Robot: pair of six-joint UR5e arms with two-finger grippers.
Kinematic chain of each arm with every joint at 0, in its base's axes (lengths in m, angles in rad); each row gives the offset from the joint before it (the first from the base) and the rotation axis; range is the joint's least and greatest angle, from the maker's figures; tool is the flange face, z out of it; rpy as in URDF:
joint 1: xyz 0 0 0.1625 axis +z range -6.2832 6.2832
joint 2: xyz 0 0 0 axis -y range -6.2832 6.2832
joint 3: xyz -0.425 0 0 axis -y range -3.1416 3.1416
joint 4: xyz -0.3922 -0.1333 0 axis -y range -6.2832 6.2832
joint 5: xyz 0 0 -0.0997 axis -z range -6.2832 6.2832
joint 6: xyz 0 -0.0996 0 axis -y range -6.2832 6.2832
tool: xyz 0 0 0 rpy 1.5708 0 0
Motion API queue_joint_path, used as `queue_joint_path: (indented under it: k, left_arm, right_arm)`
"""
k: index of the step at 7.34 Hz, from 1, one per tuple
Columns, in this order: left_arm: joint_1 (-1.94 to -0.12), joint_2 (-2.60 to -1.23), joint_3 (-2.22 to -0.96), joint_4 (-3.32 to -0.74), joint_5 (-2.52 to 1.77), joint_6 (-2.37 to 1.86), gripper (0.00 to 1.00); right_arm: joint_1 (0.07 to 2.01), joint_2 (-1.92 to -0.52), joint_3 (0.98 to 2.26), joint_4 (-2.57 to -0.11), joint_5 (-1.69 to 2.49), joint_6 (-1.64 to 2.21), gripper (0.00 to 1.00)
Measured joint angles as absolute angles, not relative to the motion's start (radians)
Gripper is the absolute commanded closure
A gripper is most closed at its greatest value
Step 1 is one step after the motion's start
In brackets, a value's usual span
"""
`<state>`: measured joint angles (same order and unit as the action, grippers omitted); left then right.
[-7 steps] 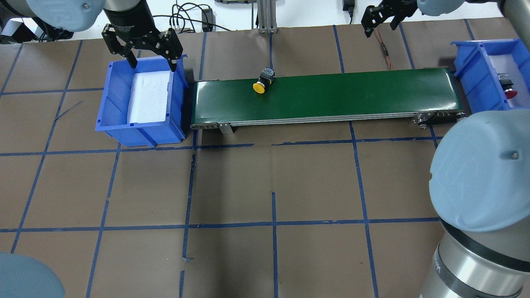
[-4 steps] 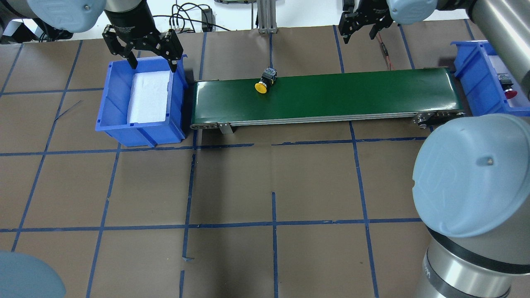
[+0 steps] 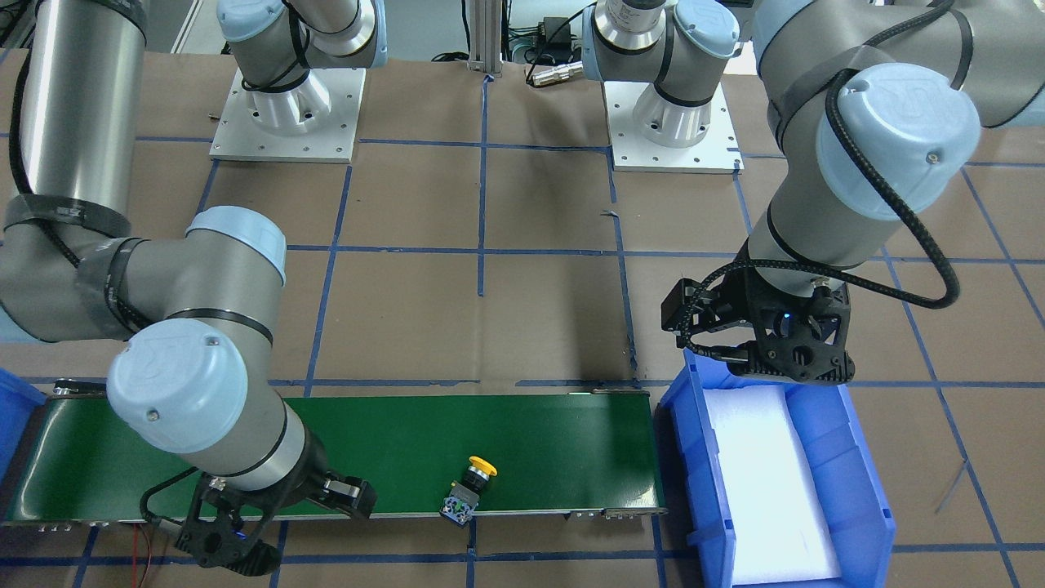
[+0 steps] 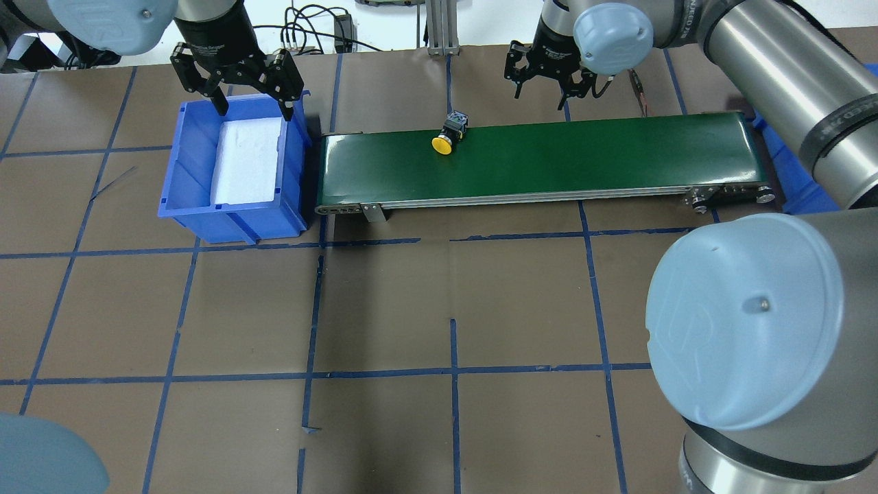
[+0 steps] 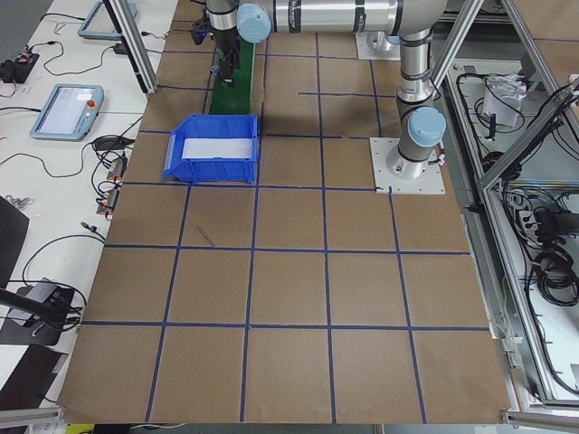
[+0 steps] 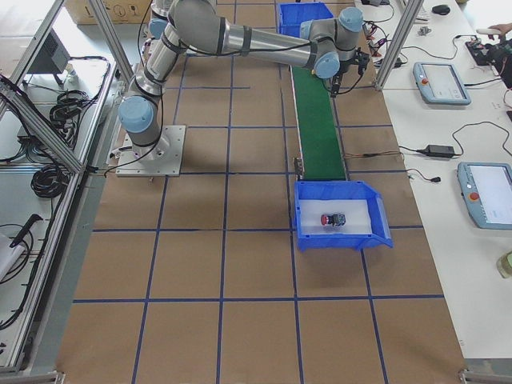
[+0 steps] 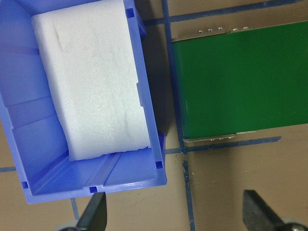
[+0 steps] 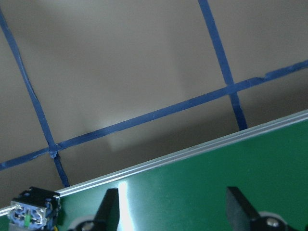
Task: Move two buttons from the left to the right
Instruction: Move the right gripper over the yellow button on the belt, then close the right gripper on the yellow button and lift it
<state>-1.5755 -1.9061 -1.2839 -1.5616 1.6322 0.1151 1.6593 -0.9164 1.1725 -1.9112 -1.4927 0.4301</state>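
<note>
Yellow button lies on the belt, near the spread right tool.

Foam-lined blue bin beside green conveyor, perhaps touching

You have open green conveyor belt around the yellow button on every side but the far one, where its contact block lies right at the belt's far rail. Nothing hangs directly above it. The right gripper, fingers apart, hangs just beyond that rail, near the button. At the belt's left end, the blue bin raises walls around its white foam. The left gripper, fingers spread, hangs over the bin's far wall. The right arm's forearm reaches over the belt's right end and hides the right bin from overhead
</note>
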Motion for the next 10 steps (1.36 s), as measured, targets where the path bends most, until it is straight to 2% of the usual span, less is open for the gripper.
queue_joint_path:
  k: [10]
  left_arm:
    - [-1.575, -1.908, -1.287, -1.562, 1.632, 0.115, 0.00]
  right_arm:
    - [1.767, -0.858, 1.156, -2.016, -1.492, 0.605, 0.17]
